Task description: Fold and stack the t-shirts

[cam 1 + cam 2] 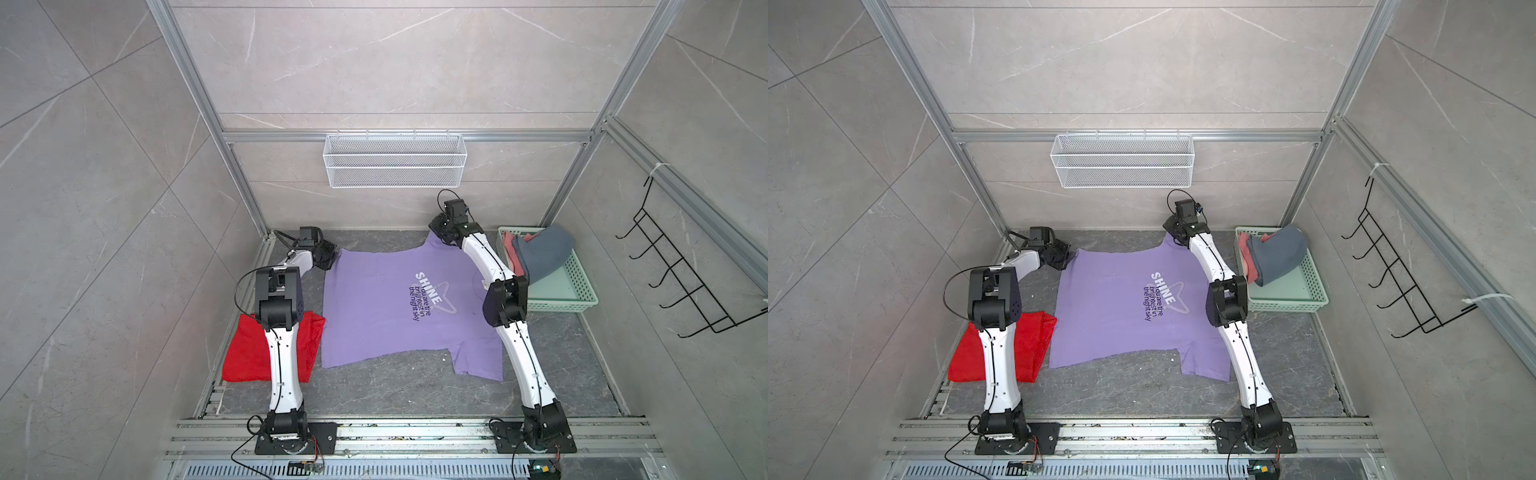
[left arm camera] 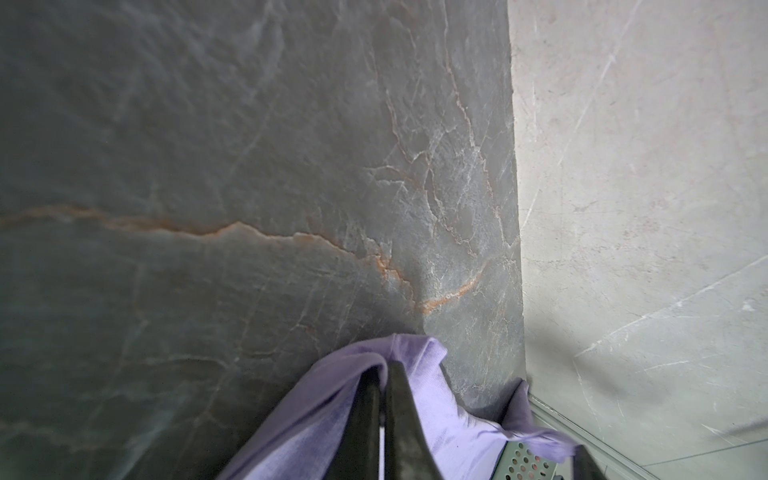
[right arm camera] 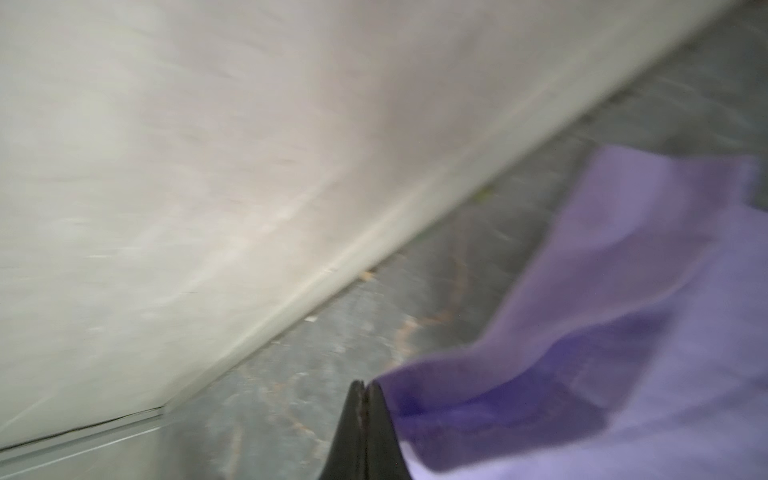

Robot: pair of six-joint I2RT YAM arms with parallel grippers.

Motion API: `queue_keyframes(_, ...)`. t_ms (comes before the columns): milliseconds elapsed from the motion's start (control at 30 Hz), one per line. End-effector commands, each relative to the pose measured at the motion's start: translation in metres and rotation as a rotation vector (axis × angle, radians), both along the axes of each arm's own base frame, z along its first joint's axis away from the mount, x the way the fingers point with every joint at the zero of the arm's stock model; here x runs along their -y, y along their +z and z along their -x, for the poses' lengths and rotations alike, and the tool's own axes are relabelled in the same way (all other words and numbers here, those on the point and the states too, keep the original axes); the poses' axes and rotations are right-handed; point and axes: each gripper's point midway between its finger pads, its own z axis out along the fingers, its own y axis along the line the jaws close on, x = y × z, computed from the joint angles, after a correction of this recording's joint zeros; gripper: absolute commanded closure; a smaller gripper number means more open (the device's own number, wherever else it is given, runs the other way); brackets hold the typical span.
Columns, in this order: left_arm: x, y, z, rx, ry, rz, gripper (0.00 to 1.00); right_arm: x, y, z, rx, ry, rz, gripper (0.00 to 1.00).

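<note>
**Both grippers pinch the purple shirt's far corners**

At the far left, the red shirt lies flat on the counter. It is partly under the left arm, and its right edge is just beside the purple shirt.

The left gripper sits low at the purple shirt's far-left corner. In the left wrist view its jaws are pressed together on a fold of the lilac cloth.

The purple shirt is spread print-up across the middle of the counter, collar toward the right, with the word "SHINE" running sideways. Its near sleeve lies flat.

The right gripper is at the far sleeve, which is drawn up into a point there. The right wrist view is blurred. It shows the jaws closed, with the cloth's edge meeting their tip. How much cloth is nipped cannot be told.

At the far right stands the basket. A blue shirt is heaped in it beside a pink shirt.
</note>
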Motion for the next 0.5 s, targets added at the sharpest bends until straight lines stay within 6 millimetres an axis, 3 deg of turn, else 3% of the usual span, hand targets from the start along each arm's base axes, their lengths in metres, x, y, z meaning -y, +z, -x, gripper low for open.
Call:
queue_keyframes(0, -0.001, 0.024, -0.01, 0.06, -0.027, 0.009, 0.99, -0.021, -0.007, -0.01, 0.066, 0.076, -0.036, 0.87)
queue_keyframes(33, -0.002, 0.023, -0.01, 0.058, -0.026, 0.01, 0.98, -0.021, -0.003, -0.012, 0.082, 0.082, -0.042, 0.83)
queue_keyframes(100, -0.001, 0.026, -0.011, 0.067, -0.033, 0.013, 0.97, -0.024, 0.006, -0.013, 0.115, 0.118, -0.044, 0.59)
queue_keyframes(200, -0.002, 0.029, -0.012, 0.077, -0.041, 0.013, 0.92, -0.023, 0.021, -0.012, 0.15, 0.155, -0.011, 0.4)
queue_keyframes(333, -0.005, 0.04, -0.013, 0.099, -0.044, -0.006, 0.89, -0.018, 0.035, -0.003, 0.147, 0.191, 0.054, 0.36)
queue_keyframes(433, -0.009, 0.039, -0.01, 0.087, -0.04, -0.032, 0.87, -0.013, 0.029, 0.011, 0.078, 0.2, 0.093, 0.36)
queue_keyframes(467, -0.009, 0.06, -0.009, 0.118, -0.041, -0.045, 0.86, -0.011, 0.025, 0.018, 0.047, 0.203, 0.106, 0.36)
